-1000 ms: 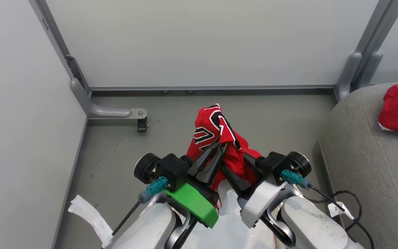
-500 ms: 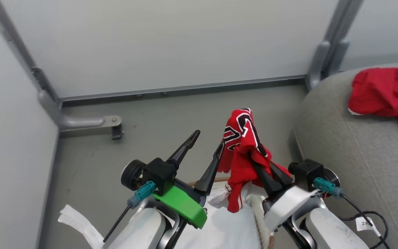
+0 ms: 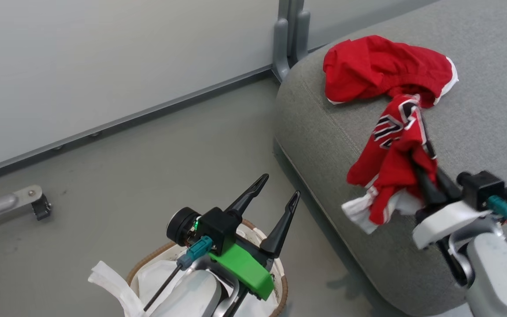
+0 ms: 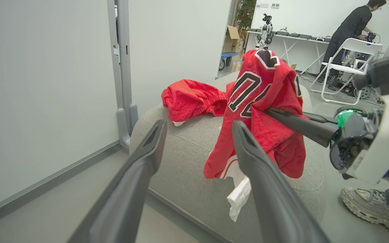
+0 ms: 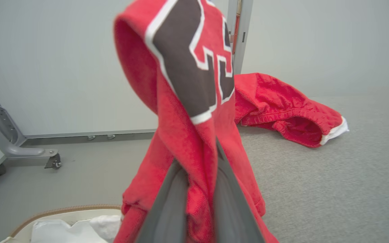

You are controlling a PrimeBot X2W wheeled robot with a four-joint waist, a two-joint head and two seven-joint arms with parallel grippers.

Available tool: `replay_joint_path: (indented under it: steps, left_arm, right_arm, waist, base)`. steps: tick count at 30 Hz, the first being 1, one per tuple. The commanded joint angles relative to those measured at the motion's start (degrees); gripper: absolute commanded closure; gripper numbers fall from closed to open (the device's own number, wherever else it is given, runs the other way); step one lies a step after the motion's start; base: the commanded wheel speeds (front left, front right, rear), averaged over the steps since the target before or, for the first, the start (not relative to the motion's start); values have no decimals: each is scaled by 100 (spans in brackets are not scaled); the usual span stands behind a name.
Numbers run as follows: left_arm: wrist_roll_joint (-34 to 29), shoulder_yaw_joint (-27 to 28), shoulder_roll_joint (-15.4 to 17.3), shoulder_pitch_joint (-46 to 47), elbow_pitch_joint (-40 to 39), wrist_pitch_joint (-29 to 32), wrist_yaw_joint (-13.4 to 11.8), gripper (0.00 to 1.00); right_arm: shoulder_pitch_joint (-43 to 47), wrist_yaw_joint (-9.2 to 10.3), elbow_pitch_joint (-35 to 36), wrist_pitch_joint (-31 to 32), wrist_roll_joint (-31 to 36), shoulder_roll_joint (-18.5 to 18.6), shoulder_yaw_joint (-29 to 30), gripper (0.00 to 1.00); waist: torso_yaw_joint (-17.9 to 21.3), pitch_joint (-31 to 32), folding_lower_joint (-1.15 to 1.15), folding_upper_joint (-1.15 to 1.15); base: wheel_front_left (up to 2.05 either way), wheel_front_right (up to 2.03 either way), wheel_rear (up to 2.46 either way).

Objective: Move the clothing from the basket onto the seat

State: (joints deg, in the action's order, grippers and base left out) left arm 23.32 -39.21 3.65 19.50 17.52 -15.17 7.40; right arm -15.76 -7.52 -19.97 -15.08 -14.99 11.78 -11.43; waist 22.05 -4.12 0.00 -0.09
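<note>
Head view: the right pincer (image 3: 425, 174) is clamped on a red jersey (image 3: 390, 163) and holds it over the near edge of the grey seat (image 3: 478, 110); whether the cloth touches the cushion cannot be told. Red shorts (image 3: 381, 66) lie bunched farther back on the seat, and the jersey's top comes just up to them. The left pincer (image 3: 280, 185) is spread wide and holds nothing, above the basket (image 3: 148, 259) on the floor (image 3: 148, 167). A white liner (image 3: 108, 277) lies inside the basket's brown rim.

Left wrist view: the left pincer (image 4: 198, 125) gapes, nothing between its fingers. Beyond it, the right pincer (image 4: 272, 113) reaches in from the right, shut on the jersey (image 4: 265, 87), which hangs in folds at the seat's (image 4: 187, 168) front corner, white trim trailing below. The shorts (image 4: 187, 98) rest on the cushion behind. A person (image 4: 349, 27) stands at a table in the far room; a shoe (image 4: 366, 206) shows at lower right.

Right wrist view: the right pincer (image 5: 198, 175) pinches the jersey (image 5: 181, 84), which stands up over the fingers and drapes down both sides. The shorts (image 5: 282, 108) lie on the seat (image 5: 333, 185) beyond. The basket (image 5: 62, 211) with its liner (image 5: 66, 229) sits at lower left.
</note>
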Motion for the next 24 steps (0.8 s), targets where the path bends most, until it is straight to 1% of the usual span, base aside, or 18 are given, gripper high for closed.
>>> replay_joint_path:
  steps: [1, 4, 7, 10, 11, 14, 18, 21, 24]
  left_arm:
    - [-27, -31, 66, 112, 54, 4, 11, 0]
    - [2, -161, 130, 229, 63, 4, 11, 0]
    - [-5, -270, 276, 409, 48, 4, 11, 0]
    - [-35, -310, 411, 614, 20, 4, 11, 0]
    - [-16, -289, 439, 680, -2, 4, 11, 0]
    - [6, -243, 547, 842, -32, 4, 11, 0]
    - [-52, -346, 637, 1127, -61, 4, 11, 0]
    - [-64, -347, 631, 1341, -187, 4, 11, 0]
    - [-95, -278, 647, 1415, -269, 4, 11, 0]
  right_arm:
    - [-248, 6, 23, -13, 166, 84, 252, 100]
    - [-524, 6, -60, -13, 447, 206, 741, 100]
    - [-1059, 6, -137, -13, 621, 383, 1155, 100]
    - [-1657, 6, -335, -13, 840, 587, 1393, 100]
    - [-1903, 6, -423, -13, 1001, 714, 1413, 100]
    - [-2592, 6, -772, -13, 1260, 805, 1641, 100]
    - [-3327, 6, -1341, -11, 1603, 878, 2084, 100]
    - [-3818, 6, -1840, -9, 1906, 1040, 2546, 100]
    - [-4119, 6, -2297, 18, 2227, 1094, 3024, 100]
  waist:
    - [524, -553, 0, 9]
    - [425, -810, 0, 9]
    - [264, -1172, 0, 9]
    - [100, -1552, 0, 9]
    - [40, -1717, 0, 9]
    - [-89, -2076, 0, 9]
    - [-359, -2523, 0, 9]
    - [-604, -2832, 0, 9]
    - [-818, -3085, 0, 9]
  base:
    - [0, 0, 0]
    - [0, 0, 0]
    - [0, 0, 0]
    - [0, 0, 0]
    - [0, 0, 0]
    - [0, 0, 0]
    - [0, 0, 0]
    - [0, 0, 0]
    - [0, 0, 0]
